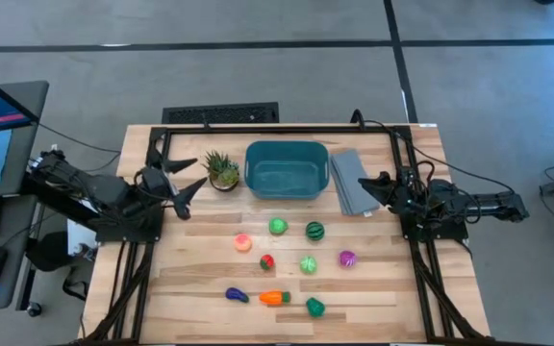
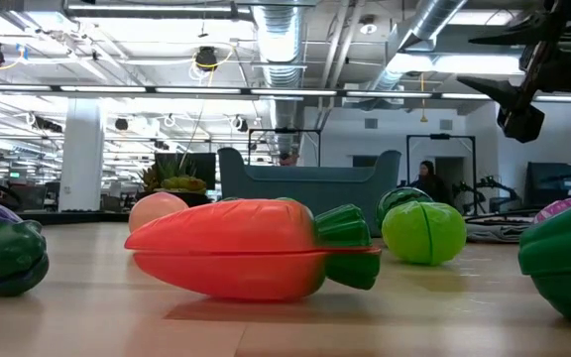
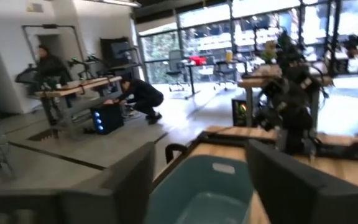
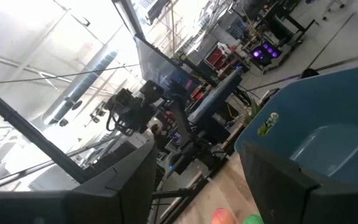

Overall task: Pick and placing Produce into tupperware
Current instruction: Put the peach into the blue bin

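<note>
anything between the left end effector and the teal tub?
Yes: in the high view the small potted plant sits between the left end effector and the teal tub, close beside the tub's left wall. Nothing else lies on that stretch.

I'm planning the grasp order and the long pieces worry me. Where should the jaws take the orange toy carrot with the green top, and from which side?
Take the orange toy carrot with the green top across the thick middle of its orange body, coming straight down. It lies flat on its side on the wooden table, long axis left-right in the high view, so the jaws should close across its narrow width.
</note>
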{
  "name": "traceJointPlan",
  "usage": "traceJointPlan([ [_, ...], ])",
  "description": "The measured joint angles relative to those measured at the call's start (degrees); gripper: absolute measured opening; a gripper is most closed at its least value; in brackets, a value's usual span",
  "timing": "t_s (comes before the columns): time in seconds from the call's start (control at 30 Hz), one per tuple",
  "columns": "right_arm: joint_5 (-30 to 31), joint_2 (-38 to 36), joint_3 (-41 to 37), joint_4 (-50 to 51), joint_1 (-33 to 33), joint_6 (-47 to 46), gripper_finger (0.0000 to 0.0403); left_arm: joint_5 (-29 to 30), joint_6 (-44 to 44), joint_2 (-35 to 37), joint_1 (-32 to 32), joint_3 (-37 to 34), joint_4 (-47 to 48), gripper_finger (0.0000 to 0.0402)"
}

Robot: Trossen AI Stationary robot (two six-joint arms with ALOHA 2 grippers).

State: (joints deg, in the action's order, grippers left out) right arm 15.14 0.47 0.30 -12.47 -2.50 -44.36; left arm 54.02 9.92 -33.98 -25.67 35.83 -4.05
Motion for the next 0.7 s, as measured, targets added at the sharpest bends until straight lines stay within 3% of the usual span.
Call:
traceJointPlan([
  [0.17, -0.02, 0.0, 0.0, 0.0, 0.0, 5.59, 0.0256, -1.18, 0.9, -0.04, 0.0, -0.02, 4.36, 0.0125],
  [0.33, 0.78, 0.0, 0.0, -0.02, 0.0, 6.34, 0.0256, -2.71, -2.56, -0.69, 0.0, -0.02, 2.5, 0.0067],
  [0.47, 1.61, 0.0, 0.0, -0.02, 0.02, 2.86, 0.0256, -6.4, -3.68, -1.08, 0.0, -0.02, 3.75, 0.0047],
  [0.7, 1.51, 0.0, 0.0, -0.02, 0.02, 0.98, 0.0256, -12.7, -7.66, -1.07, 0.0, -0.02, 3.62, 0.0047],
])
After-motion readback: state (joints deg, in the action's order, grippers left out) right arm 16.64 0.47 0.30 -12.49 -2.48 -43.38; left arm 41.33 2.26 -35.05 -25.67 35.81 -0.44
